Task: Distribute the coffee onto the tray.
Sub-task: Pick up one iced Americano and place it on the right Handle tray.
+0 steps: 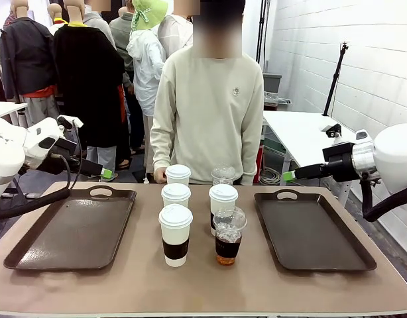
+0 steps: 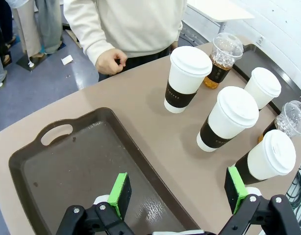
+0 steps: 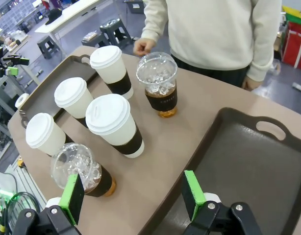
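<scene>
In the middle of the table (image 1: 124,285), between the left tray (image 1: 64,238) and the right tray (image 1: 316,238), stand four paper cups (image 1: 175,232) and two iced cups (image 1: 229,237). All six are upright, long axis vertical, lids up, none on a tray. Three paper cups form a left column running from near to far. The right column has an iced cup nearest, the fourth paper cup behind it, and the second iced cup farthest. The cups stand close together, so each near one partly screens the one behind it. Both trays lie flat with their handles at the far edge. A person (image 1: 210,112) stands at the far side, one hand (image 1: 160,175) just beyond the farthest paper cup, and the other hand low at the table's far edge, seen from the right wrist.

The left arm reaches in from the left with the left gripper (image 1: 108,173) hovering over the far edge of the left tray, fingers slanting down and right toward the cups. The right arm reaches in from the right with the right gripper (image 1: 288,175) hovering above the far left corner of the right tray, fingers pointing left. Both wrist views show the green pads spread wide with nothing between them
</scene>
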You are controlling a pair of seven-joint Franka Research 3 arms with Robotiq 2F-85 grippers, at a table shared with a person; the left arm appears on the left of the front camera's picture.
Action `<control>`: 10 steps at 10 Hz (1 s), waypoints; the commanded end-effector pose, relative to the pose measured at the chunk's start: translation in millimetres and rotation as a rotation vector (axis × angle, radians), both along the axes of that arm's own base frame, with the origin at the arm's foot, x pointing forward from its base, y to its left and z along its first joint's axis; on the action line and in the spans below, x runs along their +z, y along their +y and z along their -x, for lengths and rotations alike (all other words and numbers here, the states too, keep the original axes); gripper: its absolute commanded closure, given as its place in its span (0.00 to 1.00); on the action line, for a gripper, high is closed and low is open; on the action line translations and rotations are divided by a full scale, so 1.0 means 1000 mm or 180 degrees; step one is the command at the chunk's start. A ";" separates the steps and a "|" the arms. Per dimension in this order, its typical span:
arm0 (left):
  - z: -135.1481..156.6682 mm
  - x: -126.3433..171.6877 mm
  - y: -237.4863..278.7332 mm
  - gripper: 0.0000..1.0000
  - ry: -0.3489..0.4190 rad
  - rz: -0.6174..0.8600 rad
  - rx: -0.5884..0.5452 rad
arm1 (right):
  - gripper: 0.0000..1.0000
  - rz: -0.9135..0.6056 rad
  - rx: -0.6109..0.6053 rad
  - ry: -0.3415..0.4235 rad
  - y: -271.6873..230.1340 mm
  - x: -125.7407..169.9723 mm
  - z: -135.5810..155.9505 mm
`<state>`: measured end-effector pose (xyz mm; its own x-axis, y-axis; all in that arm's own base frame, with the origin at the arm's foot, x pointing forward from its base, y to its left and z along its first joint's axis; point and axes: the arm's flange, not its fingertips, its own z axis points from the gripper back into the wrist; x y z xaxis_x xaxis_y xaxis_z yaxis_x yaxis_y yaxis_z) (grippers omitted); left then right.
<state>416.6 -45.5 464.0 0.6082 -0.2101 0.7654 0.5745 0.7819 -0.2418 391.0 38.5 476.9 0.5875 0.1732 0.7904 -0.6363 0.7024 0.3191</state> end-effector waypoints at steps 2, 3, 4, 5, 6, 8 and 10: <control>0.000 0.002 0.002 0.00 0.0009 -0.0056 -0.0018 | 0.00 0.0004 0.0029 -0.0005 0.001 -0.001 0.000; 0.000 0.002 0.002 0.00 0.0009 -0.0056 -0.0018 | 0.00 0.0004 0.0029 -0.0005 0.001 -0.001 0.000; 0.000 0.002 0.002 0.00 0.0009 -0.0056 -0.0018 | 0.00 0.0004 0.0029 -0.0005 0.001 -0.001 0.000; 0.000 0.002 0.002 0.00 0.0009 -0.0056 -0.0018 | 0.00 0.0000 0.0000 0.0000 0.000 0.000 0.000; 0.000 0.002 0.002 0.00 0.0009 -0.0056 -0.0018 | 0.00 -0.0008 0.0380 -0.0241 0.004 -0.004 0.005; 0.000 0.002 0.002 0.00 0.0009 -0.0056 -0.0018 | 0.00 0.0108 0.0763 -0.0625 0.009 -0.019 0.010; 0.000 0.002 0.002 0.00 0.0009 -0.0056 -0.0018 | 0.00 0.0225 0.0954 -0.0771 0.015 -0.029 0.008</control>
